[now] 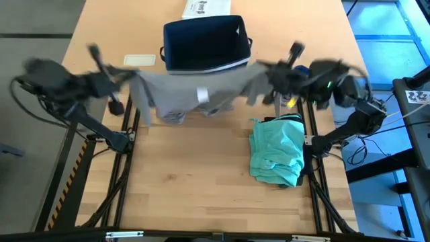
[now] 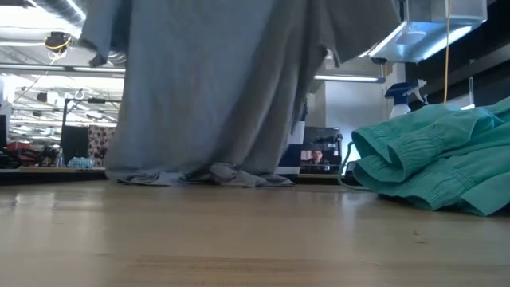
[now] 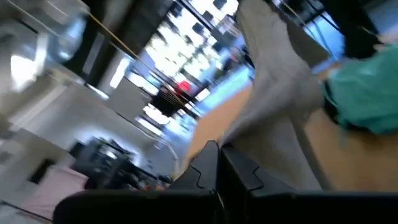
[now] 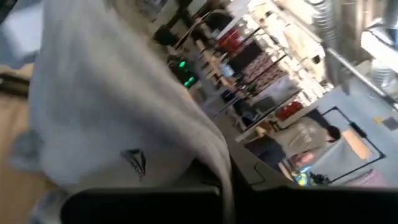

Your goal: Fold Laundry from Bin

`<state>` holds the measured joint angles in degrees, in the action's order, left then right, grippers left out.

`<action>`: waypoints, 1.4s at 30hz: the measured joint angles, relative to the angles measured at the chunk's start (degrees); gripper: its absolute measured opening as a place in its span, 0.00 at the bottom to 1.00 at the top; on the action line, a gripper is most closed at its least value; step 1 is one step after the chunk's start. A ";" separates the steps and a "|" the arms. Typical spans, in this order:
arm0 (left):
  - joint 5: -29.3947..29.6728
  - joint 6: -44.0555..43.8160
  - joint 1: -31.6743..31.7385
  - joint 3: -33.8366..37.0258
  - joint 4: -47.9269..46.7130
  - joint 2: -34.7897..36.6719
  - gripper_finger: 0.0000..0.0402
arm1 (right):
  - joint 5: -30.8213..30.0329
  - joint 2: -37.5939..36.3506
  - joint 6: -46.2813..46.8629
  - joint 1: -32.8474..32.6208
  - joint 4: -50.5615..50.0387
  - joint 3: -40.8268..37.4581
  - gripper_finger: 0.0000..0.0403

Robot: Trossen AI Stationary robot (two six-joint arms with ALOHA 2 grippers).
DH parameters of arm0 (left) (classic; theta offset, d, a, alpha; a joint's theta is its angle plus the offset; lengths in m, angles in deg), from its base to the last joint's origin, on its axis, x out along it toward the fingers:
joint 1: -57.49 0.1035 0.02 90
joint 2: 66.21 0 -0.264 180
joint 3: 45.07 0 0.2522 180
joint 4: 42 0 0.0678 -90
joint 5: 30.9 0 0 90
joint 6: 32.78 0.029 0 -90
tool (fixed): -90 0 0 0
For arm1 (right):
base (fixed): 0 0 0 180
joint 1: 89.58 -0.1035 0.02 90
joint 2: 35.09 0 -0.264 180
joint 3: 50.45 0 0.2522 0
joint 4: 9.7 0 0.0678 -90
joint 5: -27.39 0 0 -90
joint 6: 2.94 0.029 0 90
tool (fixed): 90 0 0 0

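Both arms are up: left gripper [image 1: 129,76] and right gripper [image 1: 263,72] each pinched tight on a top corner of the grey T-shirt [image 1: 195,94], stretched crosswise between them, hem brushing the surface [image 1: 188,181]. Bin [image 1: 205,44] just behind; teal piece [image 1: 277,151] below the right gripper; open wood ahead.

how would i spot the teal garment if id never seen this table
Start at the navy bin at the table's far edge, then go toward the right arm's base. The teal garment lies crumpled there on the wood, the only cloth lying loose; the grey T-shirt hangs between both grippers.
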<state>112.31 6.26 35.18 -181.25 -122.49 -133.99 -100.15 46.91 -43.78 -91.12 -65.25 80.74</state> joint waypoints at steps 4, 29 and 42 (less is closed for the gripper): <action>-0.18 -9.77 -3.81 6.42 -4.04 -2.01 0.00 | -3.89 0.04 5.45 -8.62 -2.22 -4.72 0.00; 1.02 -70.09 -45.40 41.45 13.11 -19.51 0.00 | 21.77 0.61 52.62 -34.57 28.72 -55.18 0.00; -9.78 -75.28 -44.91 41.43 24.15 -23.28 0.16 | 34.68 9.83 62.15 -36.47 33.59 -56.29 0.26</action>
<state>102.53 -69.02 -9.73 -139.82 -98.35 -157.27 -65.47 56.74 18.37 -127.59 -31.65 24.45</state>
